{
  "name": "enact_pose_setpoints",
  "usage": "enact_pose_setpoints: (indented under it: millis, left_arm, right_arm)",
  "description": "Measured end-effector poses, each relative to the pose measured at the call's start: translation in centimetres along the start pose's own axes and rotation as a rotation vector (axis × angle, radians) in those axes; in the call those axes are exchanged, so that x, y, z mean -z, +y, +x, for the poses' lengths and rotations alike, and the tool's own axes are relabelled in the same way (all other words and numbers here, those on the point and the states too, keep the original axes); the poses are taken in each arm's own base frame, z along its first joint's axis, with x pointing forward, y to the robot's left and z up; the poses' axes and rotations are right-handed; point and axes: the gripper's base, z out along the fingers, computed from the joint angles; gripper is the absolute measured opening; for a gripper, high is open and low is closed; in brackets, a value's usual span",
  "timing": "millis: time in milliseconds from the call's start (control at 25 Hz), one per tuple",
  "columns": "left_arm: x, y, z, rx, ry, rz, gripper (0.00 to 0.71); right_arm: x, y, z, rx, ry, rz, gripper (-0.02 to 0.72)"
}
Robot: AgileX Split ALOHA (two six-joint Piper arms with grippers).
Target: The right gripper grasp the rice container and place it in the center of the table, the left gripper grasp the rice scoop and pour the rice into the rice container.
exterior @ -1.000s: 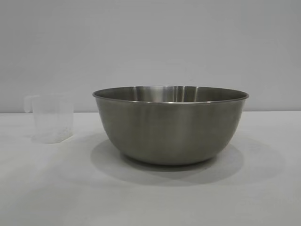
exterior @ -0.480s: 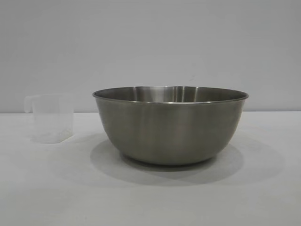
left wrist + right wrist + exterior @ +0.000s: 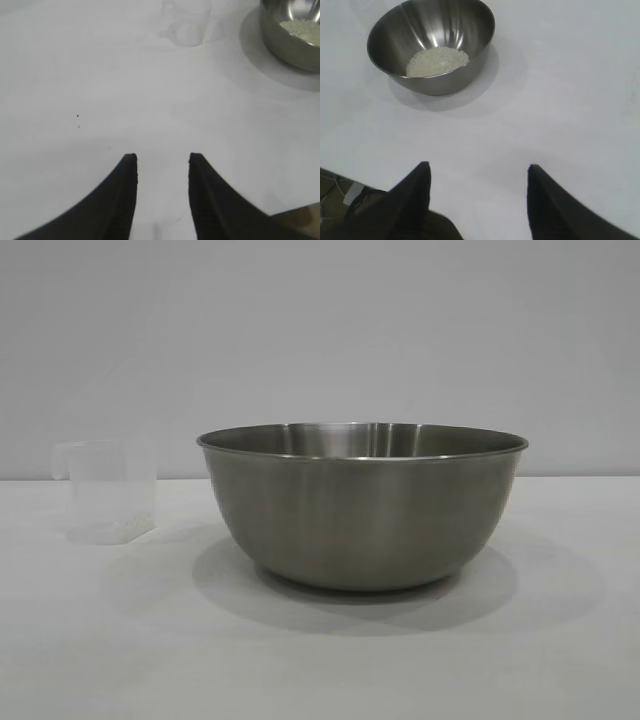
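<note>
The rice container (image 3: pixel 362 505), a big steel bowl, stands on the white table (image 3: pixel 320 660) near its middle. In the right wrist view the rice container (image 3: pixel 432 45) holds a heap of rice (image 3: pixel 437 61). The rice scoop (image 3: pixel 108 490), a clear plastic cup with its handle at the rim, stands upright on the table left of the bowl. It shows faintly as the rice scoop (image 3: pixel 187 22) in the left wrist view, with the bowl's edge (image 3: pixel 295 35) beside it. My left gripper (image 3: pixel 162 159) is open over bare table, well back from the scoop. My right gripper (image 3: pixel 477 170) is open wider, away from the bowl, holding nothing.
A plain grey wall stands behind the table. In the right wrist view the table's edge, with a cable and a small white part (image 3: pixel 352 192) below it, lies close to that gripper. Bare tabletop surrounds the bowl and the scoop.
The scoop has not moved on the table. The bowl has not moved.
</note>
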Motion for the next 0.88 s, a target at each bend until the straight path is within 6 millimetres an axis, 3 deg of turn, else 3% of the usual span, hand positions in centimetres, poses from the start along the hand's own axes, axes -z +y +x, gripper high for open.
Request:
enact_pose_setpoints:
  millis: [480, 880]
  left_arm:
    - [-0.05, -0.27, 0.11, 0.025, -0.001, 0.029, 0.207]
    - [-0.05, -0.27, 0.11, 0.025, -0.001, 0.029, 0.207]
  right_arm:
    - [0.00, 0.00, 0.00, 0.002, 0.000, 0.000, 0.362]
    - [0.27, 0.29, 0.23, 0.136, -0.020, -0.037, 0.362]
